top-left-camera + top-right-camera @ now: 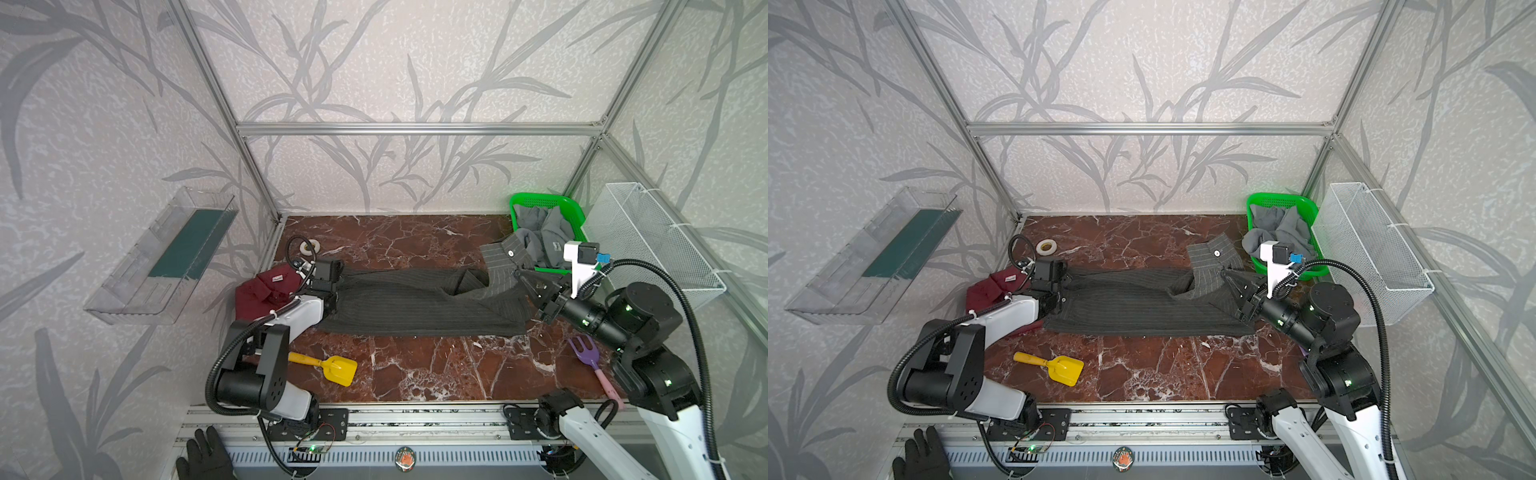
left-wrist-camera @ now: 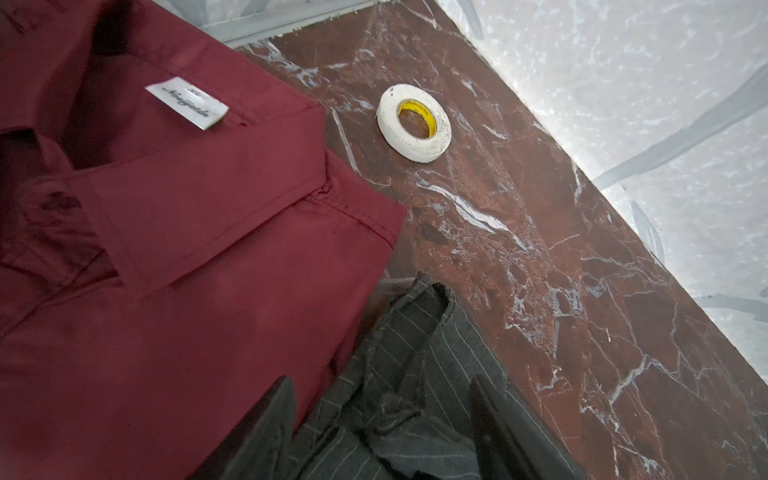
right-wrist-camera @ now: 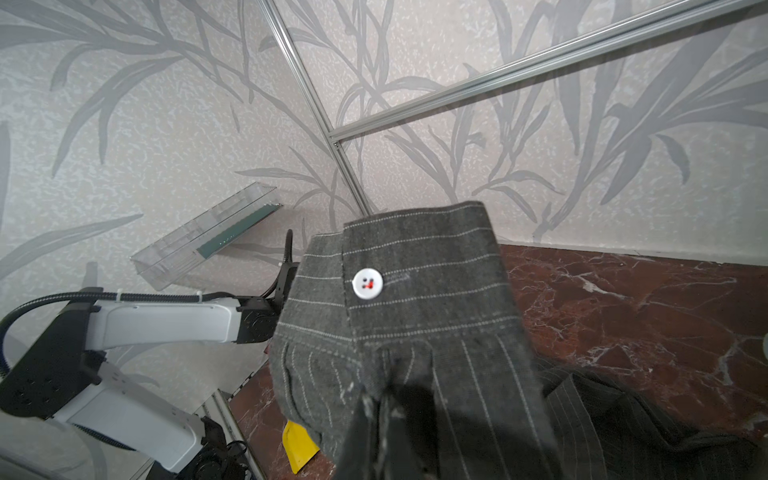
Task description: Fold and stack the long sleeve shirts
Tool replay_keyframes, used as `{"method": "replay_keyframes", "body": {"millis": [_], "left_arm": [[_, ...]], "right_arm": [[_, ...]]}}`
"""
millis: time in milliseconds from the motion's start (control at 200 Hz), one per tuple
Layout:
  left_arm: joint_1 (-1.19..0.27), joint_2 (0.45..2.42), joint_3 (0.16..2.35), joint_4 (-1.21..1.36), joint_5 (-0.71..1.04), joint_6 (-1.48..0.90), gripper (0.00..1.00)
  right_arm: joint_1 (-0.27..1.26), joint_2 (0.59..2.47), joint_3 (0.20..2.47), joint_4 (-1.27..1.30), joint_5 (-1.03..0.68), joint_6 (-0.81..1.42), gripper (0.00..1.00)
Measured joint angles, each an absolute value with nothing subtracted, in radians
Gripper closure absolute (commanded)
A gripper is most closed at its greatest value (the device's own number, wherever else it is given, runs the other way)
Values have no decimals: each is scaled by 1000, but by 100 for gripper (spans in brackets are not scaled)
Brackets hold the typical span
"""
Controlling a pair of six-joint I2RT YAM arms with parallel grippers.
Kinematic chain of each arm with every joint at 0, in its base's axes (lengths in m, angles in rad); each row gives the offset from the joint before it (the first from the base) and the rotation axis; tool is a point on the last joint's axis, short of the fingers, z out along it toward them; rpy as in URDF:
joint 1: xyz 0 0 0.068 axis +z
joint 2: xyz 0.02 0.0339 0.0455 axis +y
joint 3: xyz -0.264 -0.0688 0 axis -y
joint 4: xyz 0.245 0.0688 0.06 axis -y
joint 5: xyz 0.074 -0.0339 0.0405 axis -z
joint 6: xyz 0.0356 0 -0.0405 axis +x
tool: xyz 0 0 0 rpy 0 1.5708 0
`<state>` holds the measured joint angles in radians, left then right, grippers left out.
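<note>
1. The maroon shirt (image 1: 266, 291) lies folded at the left edge of the table (image 1: 415, 374), collar and white label up. A tape roll (image 2: 413, 122) sits near it on the marble.
2. The left gripper (image 2: 382, 428) has its fingers (image 2: 274, 411) spread. The bunched left end of the charcoal pinstriped shirt (image 1: 415, 307) lies loose between them, just beside the maroon shirt.
3. The charcoal pinstriped shirt stretches flat across the table's middle. A yellow scoop (image 1: 332, 368) lies in front of it, apart.
4. The right gripper (image 3: 384, 415) is pressed together on the shirt's sleeve just below the buttoned cuff (image 3: 415, 282), holding it raised off the table.
5. The light grey shirt (image 1: 548, 232) sits crumpled in the green basket (image 1: 540, 199) at the far right corner.
</note>
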<state>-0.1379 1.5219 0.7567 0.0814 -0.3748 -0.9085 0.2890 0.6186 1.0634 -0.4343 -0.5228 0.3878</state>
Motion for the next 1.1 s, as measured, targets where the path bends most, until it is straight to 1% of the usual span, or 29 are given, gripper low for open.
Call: {"method": "replay_keyframes", "body": {"millis": [220,340,430,435,450,520,615,640,720,850,910,935,1020,1040,1105], "left_arm": [[-123,1577,815,35,-321,-932,32],[-114,1623,855,7,-278,-928,35],[-110,1654,893,-19,-247,-920,46],[-110,1655,894,-20,-246,-919,48],[-110,1658,897,-22,-241,-923,49],[-109,1661,899,-34,-221,-916,66],[-109,1660,884,-40,-207,-917,80],[-109,1660,873,-38,-205,-910,83],[-109,1648,828,-35,-202,-919,87],[-110,1599,760,-48,-203,-924,88],[-110,1567,746,-64,-213,-932,85],[-110,1548,744,-77,-219,-935,81],[-110,1490,742,-102,-239,-945,58],[-110,1472,742,-105,-243,-945,55],[-110,1430,742,-106,-254,-953,50]], "right_arm": [[289,594,1029,-454,-570,386,100],[289,572,1028,-494,-569,368,100],[289,553,1028,-519,-566,358,100],[289,551,1028,-521,-566,357,100],[289,548,1028,-525,-566,356,100],[289,537,1029,-538,-566,350,100],[290,526,1029,-556,-566,346,100],[290,526,1030,-559,-566,346,100],[294,526,1031,-563,-566,346,100],[300,526,1039,-570,-569,346,100],[303,526,1047,-571,-571,346,100],[303,526,1051,-571,-572,346,100],[307,526,1063,-572,-583,347,100],[308,527,1064,-572,-585,347,100],[308,527,1068,-573,-589,347,100]]}}
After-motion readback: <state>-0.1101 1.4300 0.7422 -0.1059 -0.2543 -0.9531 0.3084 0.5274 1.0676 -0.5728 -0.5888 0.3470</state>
